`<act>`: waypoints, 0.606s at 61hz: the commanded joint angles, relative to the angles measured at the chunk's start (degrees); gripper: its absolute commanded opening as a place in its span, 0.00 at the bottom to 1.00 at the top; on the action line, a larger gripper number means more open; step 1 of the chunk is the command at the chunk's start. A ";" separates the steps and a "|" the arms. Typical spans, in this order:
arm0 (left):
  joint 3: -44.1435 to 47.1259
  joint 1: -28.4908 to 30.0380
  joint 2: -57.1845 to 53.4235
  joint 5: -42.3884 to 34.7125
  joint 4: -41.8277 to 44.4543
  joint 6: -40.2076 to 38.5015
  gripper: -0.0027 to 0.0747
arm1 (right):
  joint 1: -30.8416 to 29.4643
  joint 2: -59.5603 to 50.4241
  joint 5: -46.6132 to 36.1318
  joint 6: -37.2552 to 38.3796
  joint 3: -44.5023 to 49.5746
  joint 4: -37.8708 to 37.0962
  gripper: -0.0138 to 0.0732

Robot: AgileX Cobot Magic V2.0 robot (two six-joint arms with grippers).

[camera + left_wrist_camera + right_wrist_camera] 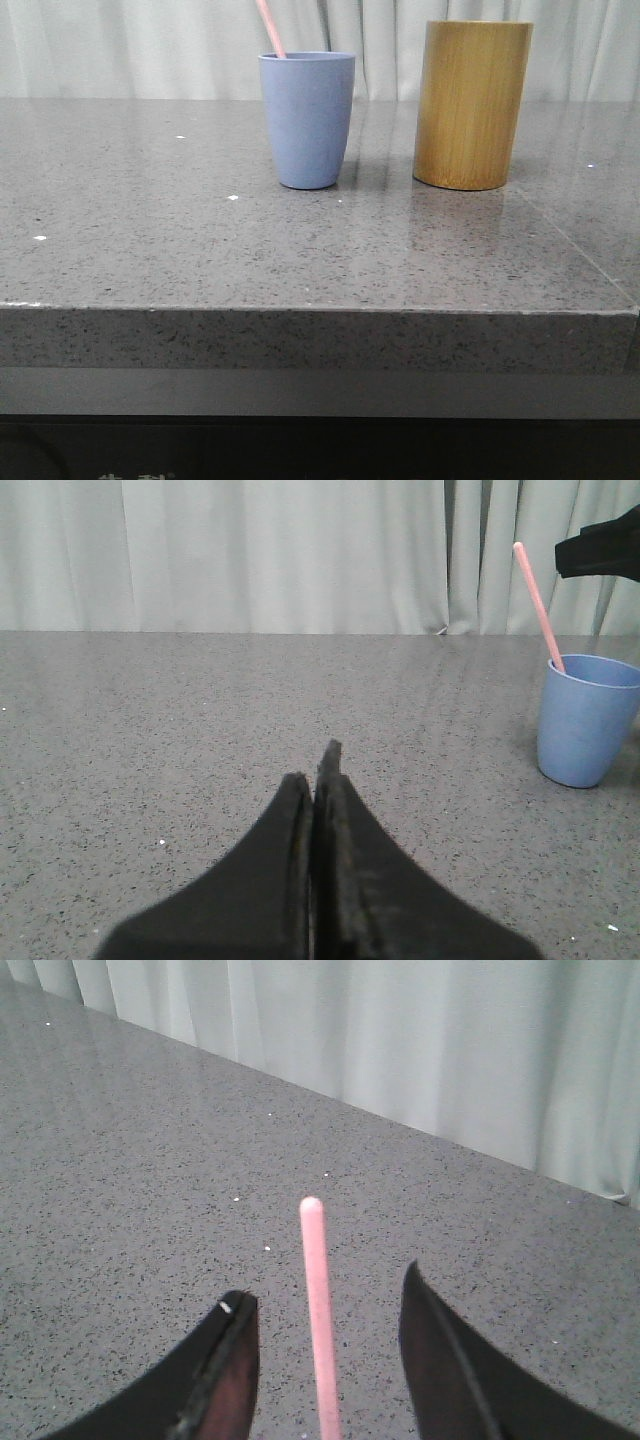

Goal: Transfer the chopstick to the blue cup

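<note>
The blue cup (307,120) stands upright at the back middle of the table, with one pale pink chopstick (270,28) leaning out of it toward the left. The left wrist view shows the same cup (585,720) and chopstick (538,605) off to one side. My left gripper (318,765) is shut on nothing, low over bare table and well away from the cup. My right gripper (325,1285) is open above the cup. The chopstick's top end (315,1260) rises between its fingers and touches neither. A dark part of the right arm (605,550) hangs over the cup.
A taller tan bamboo holder (471,105) stands just right of the blue cup with a small gap between them. The grey speckled table (200,250) ends at a front edge (320,310). Pale curtains (150,50) hang behind.
</note>
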 commanded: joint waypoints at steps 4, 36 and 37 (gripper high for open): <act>-1.22 0.02 -0.57 -4.63 -0.51 -0.43 0.01 | -0.25 -4.95 -4.22 -0.37 -1.49 -0.26 0.59; -1.22 0.02 -0.57 -4.63 -0.51 -0.43 0.01 | -6.69 -11.69 7.47 -0.37 -1.49 -2.23 0.10; -1.22 0.02 -0.57 -4.63 -0.51 -0.43 0.01 | -7.20 -12.16 8.54 -0.37 -1.49 -2.23 0.10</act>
